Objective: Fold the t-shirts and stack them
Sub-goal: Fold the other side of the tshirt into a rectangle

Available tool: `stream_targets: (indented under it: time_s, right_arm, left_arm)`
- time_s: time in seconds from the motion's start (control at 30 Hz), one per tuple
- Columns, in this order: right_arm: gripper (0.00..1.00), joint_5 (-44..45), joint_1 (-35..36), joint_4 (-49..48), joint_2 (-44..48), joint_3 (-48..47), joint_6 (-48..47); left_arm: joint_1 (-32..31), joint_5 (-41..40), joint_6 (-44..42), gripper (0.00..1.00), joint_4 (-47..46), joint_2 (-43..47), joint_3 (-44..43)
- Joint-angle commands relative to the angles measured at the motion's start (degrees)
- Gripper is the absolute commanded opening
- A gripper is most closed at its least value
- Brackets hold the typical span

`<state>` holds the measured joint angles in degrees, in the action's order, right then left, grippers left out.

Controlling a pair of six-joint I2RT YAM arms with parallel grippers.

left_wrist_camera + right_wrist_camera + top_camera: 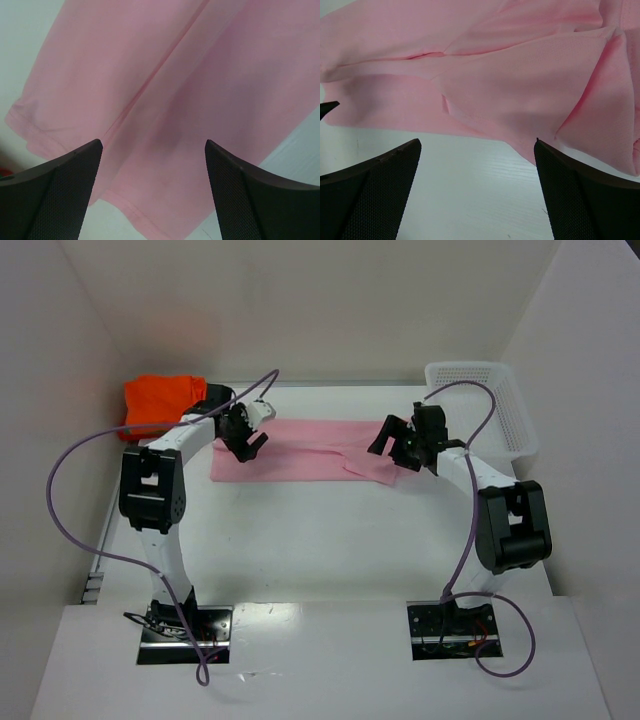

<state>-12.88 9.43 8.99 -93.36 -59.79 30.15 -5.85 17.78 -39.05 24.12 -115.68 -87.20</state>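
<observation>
Both left gripper point(248, 447) and right gripper point(390, 445) are held spread above the pink t-shirt point(300, 448). The orange t-shirt point(160, 400) is apparently folded.

A: Entry: lettering, labels, brand marks, numbers. Anything legible?

B: Nothing legible in any view. Pale pink t-shirt point(300, 450), mid-table: plain cloth, seams and hems only. Orange t-shirt point(160, 400), far left: plain.

A: And the white mesh basket point(520, 430), far right?

B: No marking can be read on it. Arm base plates point(215, 625), near edge: detail too small to tell.
</observation>
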Motion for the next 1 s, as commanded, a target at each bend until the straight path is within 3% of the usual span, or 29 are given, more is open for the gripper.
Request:
stream_targets:
  time_s: [0.0,0.2,0.43,0.7,0.97]
  right_arm:
    - [0.99,1.02,-0.11,-1.52,-2.34,-3.13,-0.80]
    - [0.99,7.08,-0.11,4.10,-7.01,-6.39,-1.41]
    - [0.97,9.90,-0.11,5.94,-6.48,-5.86,-0.27]
    - [0.94,9.90,-0.11,5.42,-7.18,-5.34,-0.27]
    - [0.77,7.62,-0.11,2.52,-10.26,-5.42,0.26]
  left_arm:
    - [-1.88,4.46,-2.61,0.91,-3.54,1.95,2.03]
    - [-2.41,2.43,5.56,0.91,-12.95,2.74,5.72]
    - [-3.56,-6.61,6.26,0.92,-13.74,-0.25,4.93]
    - [-3.56,-6.80,5.74,0.92,-10.50,-6.40,0.10]
    - [-3.56,-5.65,4.51,0.92,-8.83,-7.46,0.10]
